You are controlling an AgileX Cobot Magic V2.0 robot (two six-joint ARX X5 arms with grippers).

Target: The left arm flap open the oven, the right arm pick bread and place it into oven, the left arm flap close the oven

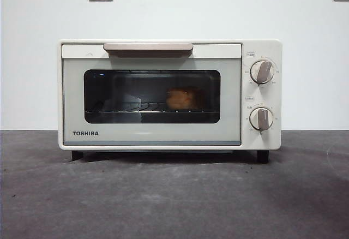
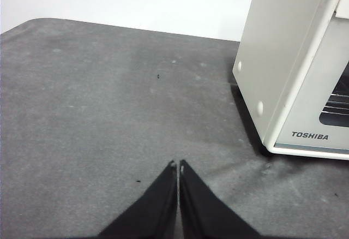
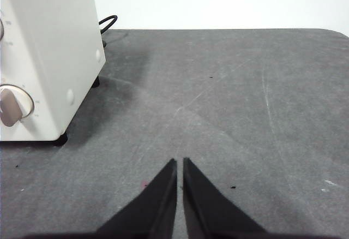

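Golden-brown bread (image 1: pixel 181 99) sits inside the oven (image 1: pixel 169 94), on the wire rack (image 1: pixel 136 108) behind the dark glass window, toward the knob side of the chamber. We cannot make out its long axis through the glass. We find nothing else on the rack.

We note the oven door shut flush, with its tan handle (image 1: pixel 148 47) level across the top edge and the two knobs (image 1: pixel 262 71) on the right panel. On this evidence we judge all three steps of the task done: bread in, door closed.

We find the left gripper (image 2: pixel 178 165) low over the grey table (image 2: pixel 98 102), jaws pressed together and holding nothing. The oven lies ahead of it and off to one side, its side wall and door corner near but clear of the tips. The right gripper (image 3: pixel 179 162) is likewise closed and empty, with the knob side of the oven off to its other side. Neither gripper touches the oven, and neither shows in the front view.

Should the door need further attention, we judge the left gripper the one to use, reaching up to the handle.
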